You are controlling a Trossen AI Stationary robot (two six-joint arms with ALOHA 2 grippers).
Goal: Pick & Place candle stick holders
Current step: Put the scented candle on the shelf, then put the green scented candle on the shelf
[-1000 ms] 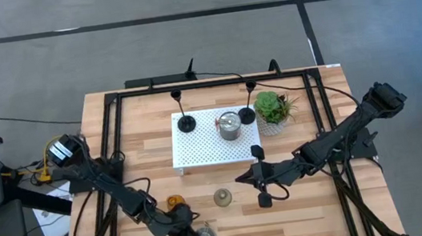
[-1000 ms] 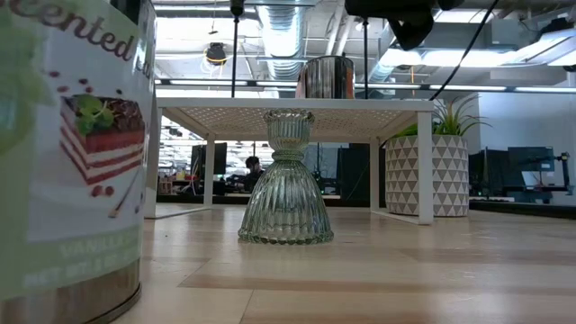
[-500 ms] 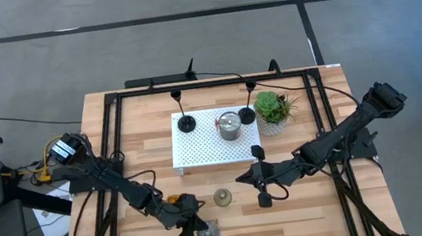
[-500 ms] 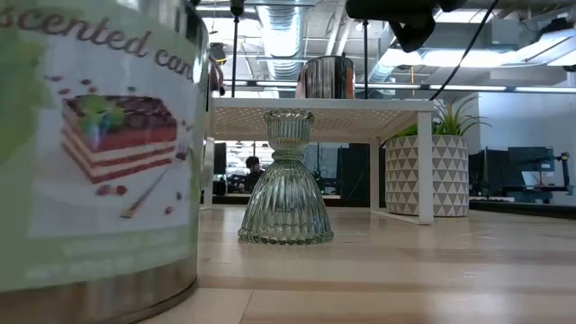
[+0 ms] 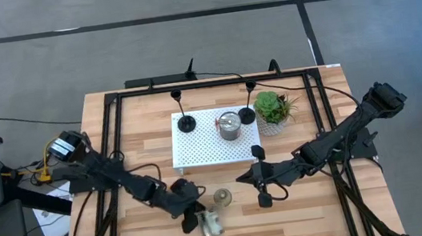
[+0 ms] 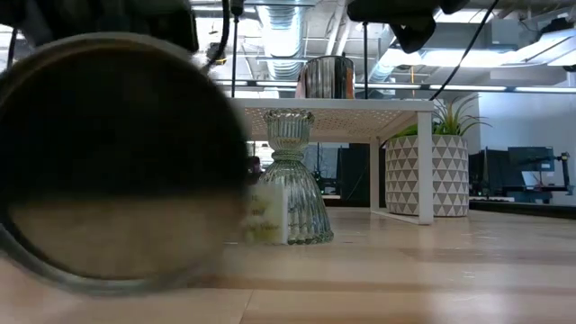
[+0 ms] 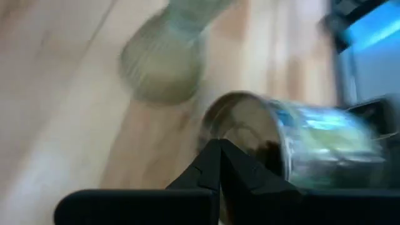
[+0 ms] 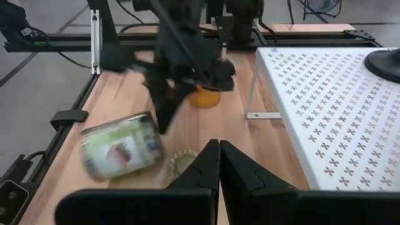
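Candle tin held tipped above the bench
Left fingers (image 5: pixel 191 221) clenched on the tin's rim; right fingers (image 5: pixel 263 200) clenched, empty.

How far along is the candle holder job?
Done: two black holders and a silver cup stand on the tray. In hand: the candle tin, by its rim in the left gripper; right gripper is shut, empty. Left: the glass holder and amber holder on the table.

White perforated tray (image 5: pixel 215 154), amber holder (image 8: pixel 205 97), seemingly green-labelled silver candle tin (image 8: pixel 120 150)
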